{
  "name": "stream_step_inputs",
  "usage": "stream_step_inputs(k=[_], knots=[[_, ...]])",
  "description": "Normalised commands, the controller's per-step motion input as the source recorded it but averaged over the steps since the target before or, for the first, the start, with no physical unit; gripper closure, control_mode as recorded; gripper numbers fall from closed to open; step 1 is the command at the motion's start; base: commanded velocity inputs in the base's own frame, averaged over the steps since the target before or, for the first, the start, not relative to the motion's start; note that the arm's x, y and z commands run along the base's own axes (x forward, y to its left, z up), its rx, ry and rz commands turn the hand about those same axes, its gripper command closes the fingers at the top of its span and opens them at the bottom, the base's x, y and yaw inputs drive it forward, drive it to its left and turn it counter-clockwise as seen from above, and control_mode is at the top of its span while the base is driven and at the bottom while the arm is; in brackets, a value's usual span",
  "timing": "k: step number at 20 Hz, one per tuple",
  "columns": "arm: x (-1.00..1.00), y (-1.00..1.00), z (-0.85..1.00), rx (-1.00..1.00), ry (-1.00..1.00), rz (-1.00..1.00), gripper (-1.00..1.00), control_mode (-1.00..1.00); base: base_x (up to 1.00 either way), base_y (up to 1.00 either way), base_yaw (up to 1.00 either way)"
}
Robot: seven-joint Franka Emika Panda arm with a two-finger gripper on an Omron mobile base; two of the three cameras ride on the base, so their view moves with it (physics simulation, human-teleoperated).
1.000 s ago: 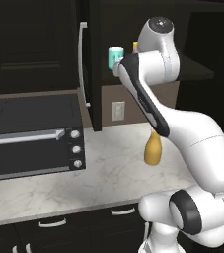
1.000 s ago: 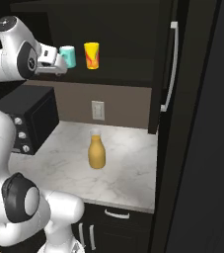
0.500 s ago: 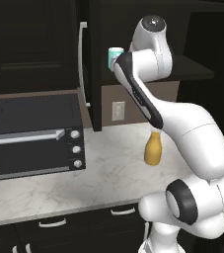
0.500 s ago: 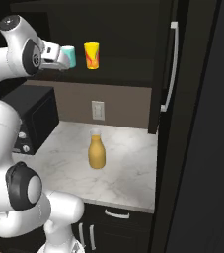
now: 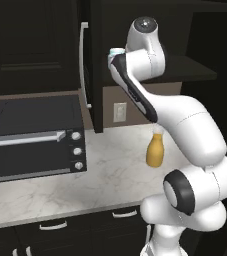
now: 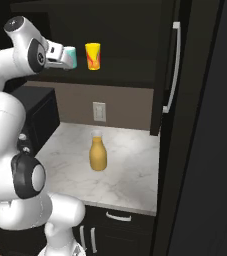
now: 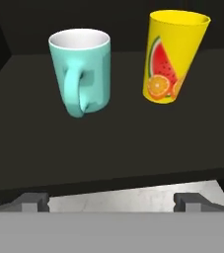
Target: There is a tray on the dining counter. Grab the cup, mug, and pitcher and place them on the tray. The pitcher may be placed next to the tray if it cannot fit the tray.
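Note:
On a dark upper shelf [image 7: 108, 148] the teal mug [image 7: 81, 69] stands with its handle turned toward the hand. The yellow cup [image 7: 172, 54], printed with watermelon and orange, stands to its right. My gripper [image 7: 111, 200] is open and level with the shelf, just short of the mug, with nothing between its fingers. From the right base view the gripper [image 6: 64, 56] is beside the mug [image 6: 71, 57], with the cup [image 6: 93, 55] further right. The amber pitcher [image 6: 98, 154] stands upright on the marble counter [image 6: 125, 170] below. The tray and the dining counter are out of view.
A black toaster oven [image 5: 35, 135] stands on the counter's left part. A tall dark cabinet with a long handle [image 6: 171, 70] bounds the right side. A wall outlet [image 6: 99, 111] sits behind the pitcher [image 5: 155, 150].
The hand has crept a little closer to the mug on the shelf and the arm's elbow has shifted. The jaws stayed open. Mug, cup and pitcher have not moved.

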Motion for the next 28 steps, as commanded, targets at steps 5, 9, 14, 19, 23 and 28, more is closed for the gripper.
stream_step_inputs(k=[5, 9, 14, 19, 23, 28], knots=[[0.39, 0.11, 0.0, 0.0, 0.0, -0.06, -1.0, -1.0, 0.0, 0.0, 0.0], [0.41, 0.03, 0.0, 0.0, 0.01, -0.05, -1.0, -1.0, 0.0, 0.0, 0.0], [0.38, 0.0, 0.0, 0.0, 0.01, -0.04, -1.0, -1.0, 0.0, 0.0, 0.0], [0.33, 0.0, 0.0, 0.0, 0.0, -0.03, -1.0, -1.0, 0.0, 0.0, 0.0], [0.28, 0.0, 0.0, 0.0, 0.01, -0.02, -1.0, -1.0, 0.0, 0.0, 0.0], [0.19, 0.0, 0.0, 0.0, 0.01, -0.02, -1.0, -1.0, 0.0, 0.0, 0.0]])
